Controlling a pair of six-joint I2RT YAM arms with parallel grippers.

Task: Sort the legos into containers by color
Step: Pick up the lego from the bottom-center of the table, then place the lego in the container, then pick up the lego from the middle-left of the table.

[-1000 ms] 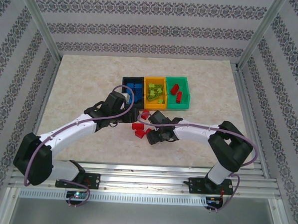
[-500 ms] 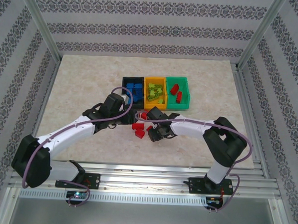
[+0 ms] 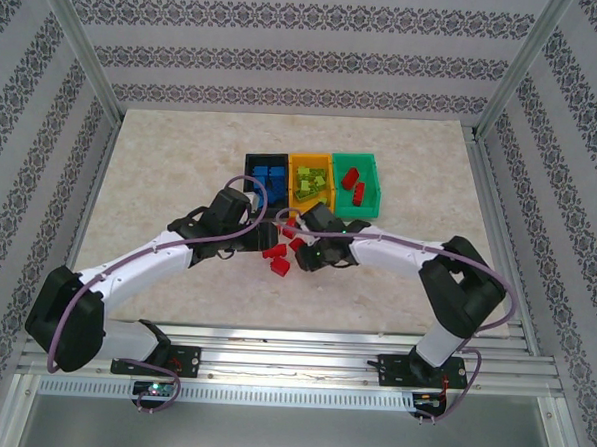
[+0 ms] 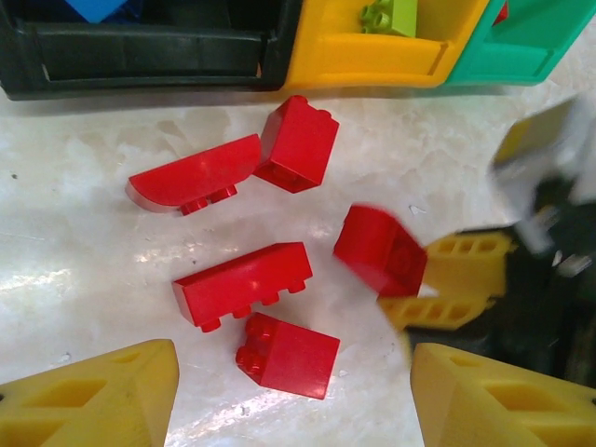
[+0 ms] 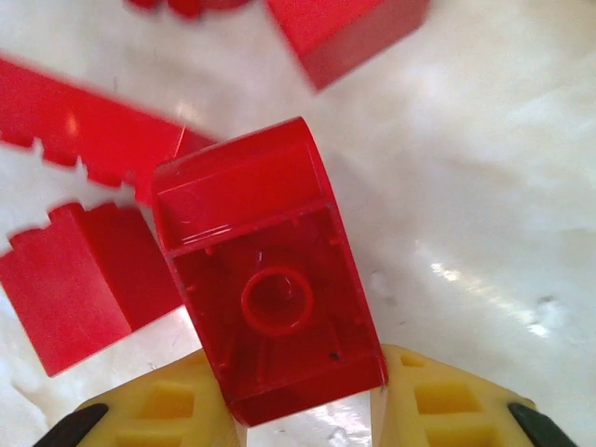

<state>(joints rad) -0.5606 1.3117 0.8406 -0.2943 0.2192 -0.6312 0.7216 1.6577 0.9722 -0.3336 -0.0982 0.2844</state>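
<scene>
The right gripper [image 5: 298,414] is shut tight on one red lego [image 5: 270,298], which is pinched between its yellow fingers [image 5: 447,400]. The left gripper [image 4: 293,414] is held spread wide over four more red legos [image 4: 242,284], which are lying loose on the table [image 4: 74,251]. They are found just in front of the black bin [image 4: 149,56] and the yellow-orange bin [image 4: 372,58], with the green bin [image 4: 521,56] beside those.

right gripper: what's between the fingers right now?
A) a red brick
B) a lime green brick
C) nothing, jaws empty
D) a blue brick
A: in the right wrist view, a red brick sits pinched in the right gripper, underside toward the camera, with the jaws closed against its two sides.
</scene>
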